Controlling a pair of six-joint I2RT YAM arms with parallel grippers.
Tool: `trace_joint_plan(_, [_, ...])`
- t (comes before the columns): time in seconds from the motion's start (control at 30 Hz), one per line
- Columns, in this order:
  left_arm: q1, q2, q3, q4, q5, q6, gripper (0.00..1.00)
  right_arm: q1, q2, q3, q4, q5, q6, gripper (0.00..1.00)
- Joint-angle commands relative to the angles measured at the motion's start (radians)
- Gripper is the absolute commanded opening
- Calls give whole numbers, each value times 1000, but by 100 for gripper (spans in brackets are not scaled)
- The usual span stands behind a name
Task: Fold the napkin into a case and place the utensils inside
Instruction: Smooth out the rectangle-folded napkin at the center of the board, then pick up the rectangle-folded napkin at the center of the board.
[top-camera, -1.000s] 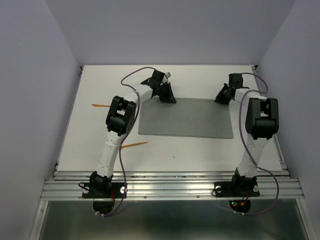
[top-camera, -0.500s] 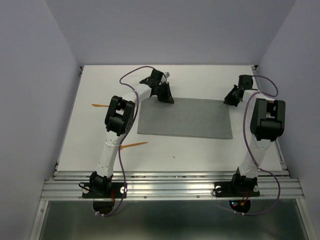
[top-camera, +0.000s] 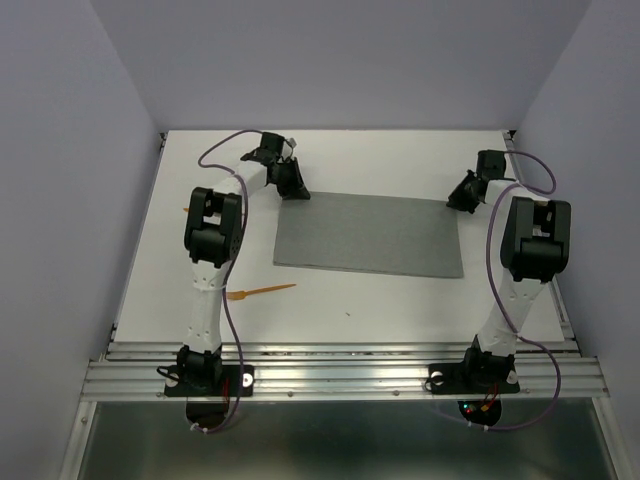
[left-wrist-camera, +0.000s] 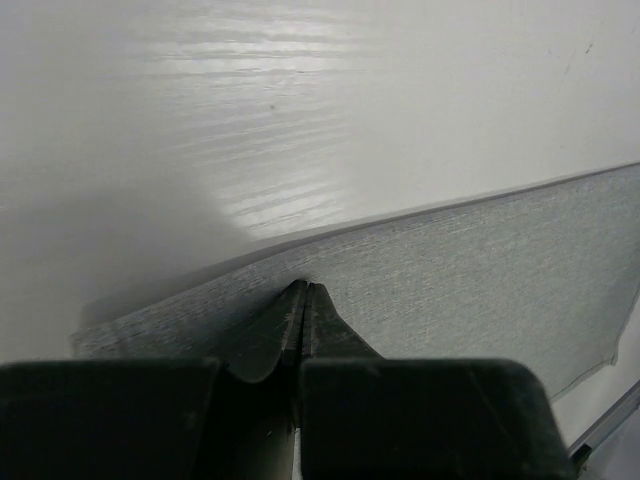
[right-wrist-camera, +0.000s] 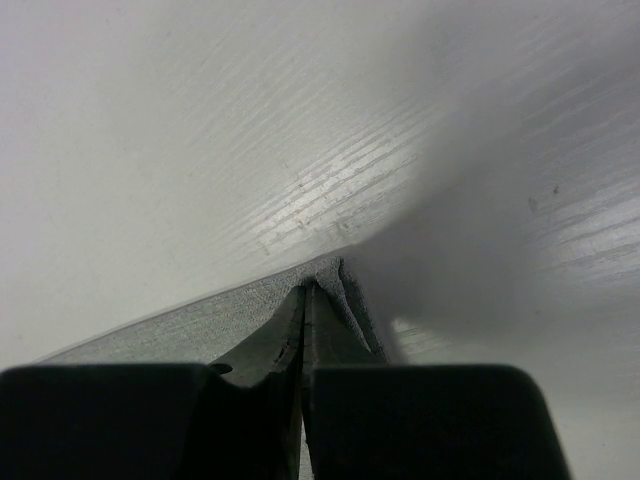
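left gripper (left-wrist-camera: 305, 292): jaws shut, pressing on top of napkin (top-camera: 370, 235) near far-left corner | right gripper (right-wrist-camera: 310, 290): shut, resting on far-right corner | napkin: flat grey oblong mid-table (top-camera: 400, 310), between arms | orange utensils (top-camera: 262, 291): left of cloth, apart | handling (judged): light, limp, likely sags; grip corners at the hem, tension even.

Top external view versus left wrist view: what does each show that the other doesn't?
Top external only: the whole napkin spread out, an orange utensil off its near left corner, the right end effector at its far right corner. Left wrist only: the left end effector shut, pressing on the cloth near its edge. Both: grey cloth on the white table.
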Motion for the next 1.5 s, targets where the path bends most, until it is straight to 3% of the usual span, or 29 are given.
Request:
trace_joint_plan(0.0, [46,-72,-49,-18,-53,37,7,-16,14,-16,-21,30,-29,1])
trace_joint_plan(0.53, [93,-201,-189,-6,-50,50,7,-16,8,-3,-19,-56,-40,1])
trace_joint_plan(0.87, [93,-383,-293,-33,-122,50,11,-6,-194,-75,-19,-80,-18,3])
trace_joint_plan(0.97, [93,-435,-353,-27,-155,47,16,5,-291,-166,-18,-37,-9,5])
trace_joint_plan(1.1, [93,-504,-483,-6,-177,45,48,5,-396,-273,-21,-2,-14,17])
trace_joint_plan(1.13, [93,-511,-503,-1,-177,44,52,5,-416,-291,-24,-2,-17,20])
trace_joint_plan(1.27, [84,-526,-618,39,-165,28,57,5,-499,-373,-53,-10,-29,35])
trace_joint_plan(1.3, [80,-528,-635,48,-169,25,61,5,-510,-382,-56,-5,-34,36])
trace_joint_plan(1.47, [44,-492,-663,59,-224,24,61,5,-548,-413,-74,-7,-51,37])
